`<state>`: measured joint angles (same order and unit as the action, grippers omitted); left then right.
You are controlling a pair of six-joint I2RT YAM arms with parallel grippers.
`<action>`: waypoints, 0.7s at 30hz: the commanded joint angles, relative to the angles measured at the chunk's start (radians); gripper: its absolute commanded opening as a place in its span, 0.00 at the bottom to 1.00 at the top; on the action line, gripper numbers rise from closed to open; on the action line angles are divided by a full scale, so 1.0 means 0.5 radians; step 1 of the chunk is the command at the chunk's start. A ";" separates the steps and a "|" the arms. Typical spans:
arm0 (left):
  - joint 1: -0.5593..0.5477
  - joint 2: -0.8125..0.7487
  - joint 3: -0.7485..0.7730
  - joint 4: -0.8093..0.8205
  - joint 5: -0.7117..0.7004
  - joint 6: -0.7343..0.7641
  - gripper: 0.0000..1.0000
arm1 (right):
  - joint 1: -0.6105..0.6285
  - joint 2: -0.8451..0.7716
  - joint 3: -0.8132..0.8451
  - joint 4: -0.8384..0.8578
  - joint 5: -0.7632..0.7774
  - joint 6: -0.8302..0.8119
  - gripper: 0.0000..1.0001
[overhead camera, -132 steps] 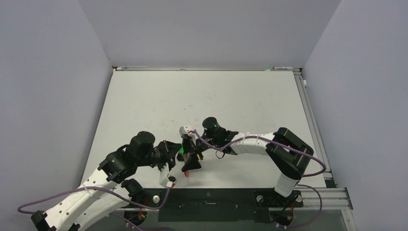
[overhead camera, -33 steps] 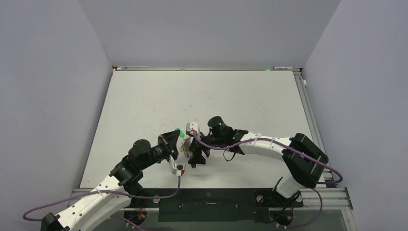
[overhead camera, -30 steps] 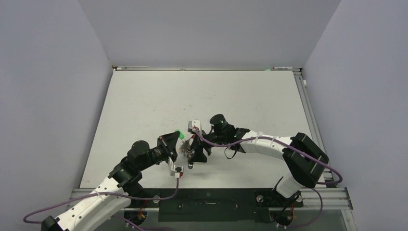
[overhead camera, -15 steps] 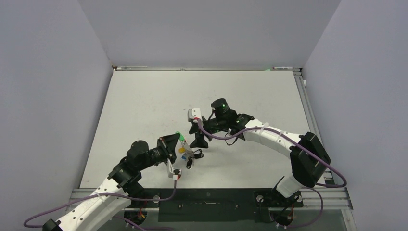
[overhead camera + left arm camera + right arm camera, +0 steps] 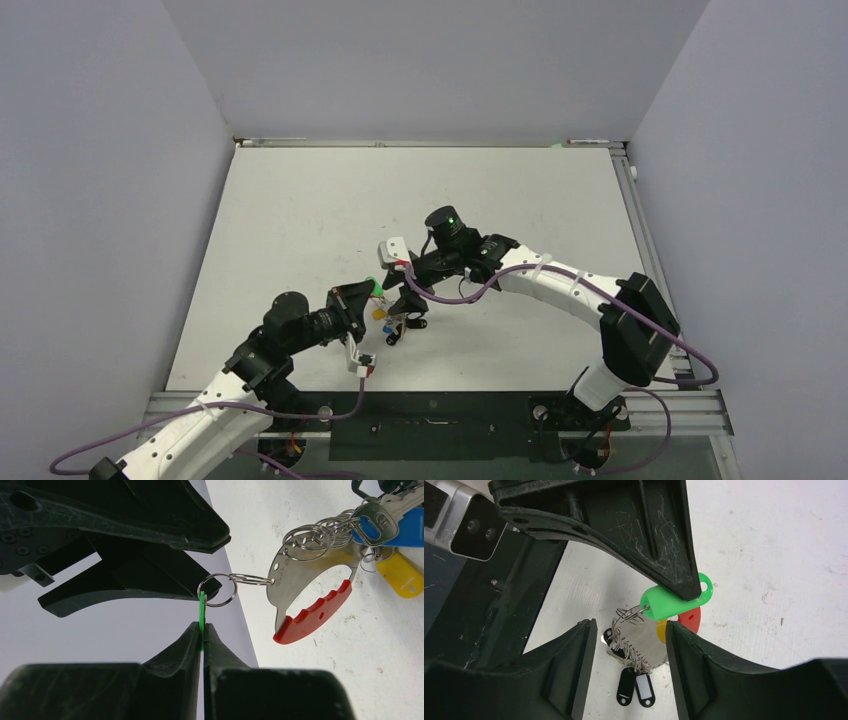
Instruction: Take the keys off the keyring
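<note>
My left gripper [image 5: 202,626] is shut on the green key tag [image 5: 202,611], which also shows in the top view [image 5: 373,286]. A small split ring links the tag to the grey crescent keyring [image 5: 295,575] with its red arc [image 5: 312,614]. Blue [image 5: 405,527] and yellow [image 5: 400,572] tags and several wire rings hang at the keyring's far end. My right gripper [image 5: 631,630] is open and empty, straddling the space above the keyring [image 5: 649,647] and two black tags [image 5: 634,686]. In the top view it [image 5: 408,300] hovers right beside the left gripper [image 5: 370,292].
The white table [image 5: 500,200] spreads behind both arms, with grey walls on three sides. The black base strip [image 5: 430,410] runs along the near edge. A purple cable [image 5: 450,295] loops under the right arm.
My right gripper pulled back from the keyring, opened, then swung left and down over it again. The keyring now dangles from the green tag in my left gripper.
</note>
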<state>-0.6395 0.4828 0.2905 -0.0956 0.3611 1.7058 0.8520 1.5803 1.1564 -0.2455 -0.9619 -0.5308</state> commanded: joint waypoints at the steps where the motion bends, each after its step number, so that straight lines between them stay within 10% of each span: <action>1: 0.012 -0.020 0.078 -0.007 0.075 0.013 0.00 | 0.027 0.042 0.080 0.002 -0.127 -0.116 0.53; 21: 0.027 -0.032 0.118 -0.055 0.064 -0.054 0.00 | 0.075 0.135 0.092 0.002 -0.161 -0.215 0.37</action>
<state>-0.6353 0.4740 0.2928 -0.1291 0.3714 1.7016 0.8799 1.6329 1.1614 -0.2707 -0.9855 -0.6029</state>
